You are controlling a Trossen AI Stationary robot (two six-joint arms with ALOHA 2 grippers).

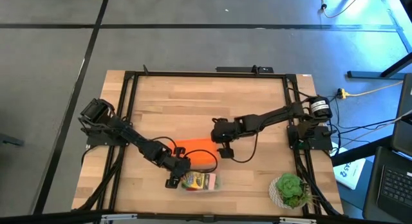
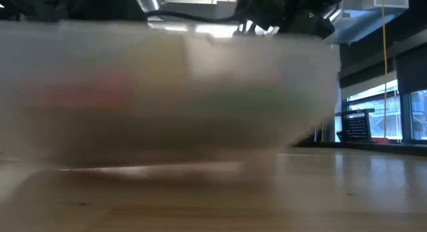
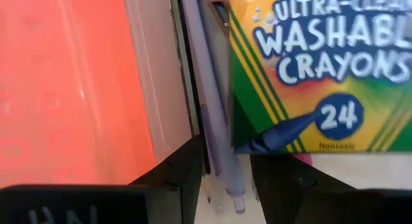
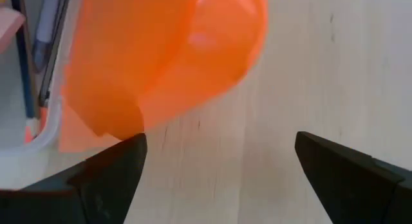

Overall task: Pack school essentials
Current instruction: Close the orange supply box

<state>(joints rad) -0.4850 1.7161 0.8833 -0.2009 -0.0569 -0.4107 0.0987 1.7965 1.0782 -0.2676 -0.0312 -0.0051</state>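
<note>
purple pen (image 3: pixel 215 147) sits loosely between the fingers of the left end effector (image 3: pixel 222 182), lowered beside the crayon box (image 3: pixel 322 69) in the clear box (image 1: pixel 198 181), likely for packing. the right end effector (image 4: pixel 219 166) hovers wide apart by the orange lid (image 4: pixel 161 50), probably waiting to close it.

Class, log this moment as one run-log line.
left end effector: astride purple pen, by crayon box | right end effector: open, by orange lid | plant: untouched
</note>
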